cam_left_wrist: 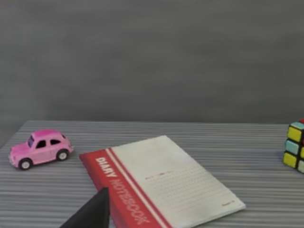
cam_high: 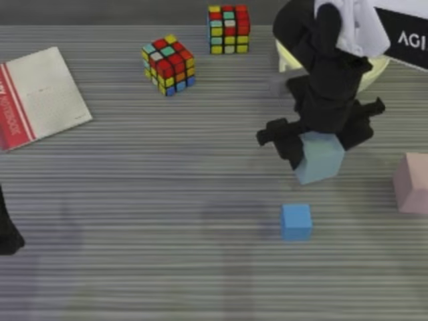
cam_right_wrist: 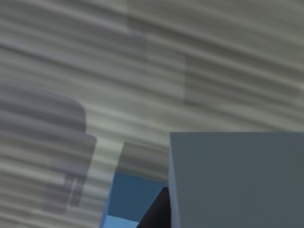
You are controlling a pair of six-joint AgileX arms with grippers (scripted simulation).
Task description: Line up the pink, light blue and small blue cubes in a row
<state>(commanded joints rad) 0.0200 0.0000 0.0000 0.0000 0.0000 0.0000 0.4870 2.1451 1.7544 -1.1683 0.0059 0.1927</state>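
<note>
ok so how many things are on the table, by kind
plain cubes: 3 (light blue cube, small blue cube, pink cube)
puzzle cubes: 2 (one, another)
notebooks: 1
toy cars: 1
pale yellow bowls: 1
total: 8

You have a red-and-white notebook (cam_high: 41,97) lying flat at the table's (cam_high: 167,267) left side, well apart from the fingers of either arm. Two multicoloured puzzle cubes sit toward the far edge: the tilted puzzle cube (cam_high: 168,64) stands to the left of the squarely set puzzle cube (cam_high: 229,29), and the two are apart. A pale yellow bowl (cam_high: 381,67) shows at the far right, mostly hidden. In the left wrist view, a pink toy car (cam_left_wrist: 40,148) stands near the notebook's red spine, not touching it.
</note>
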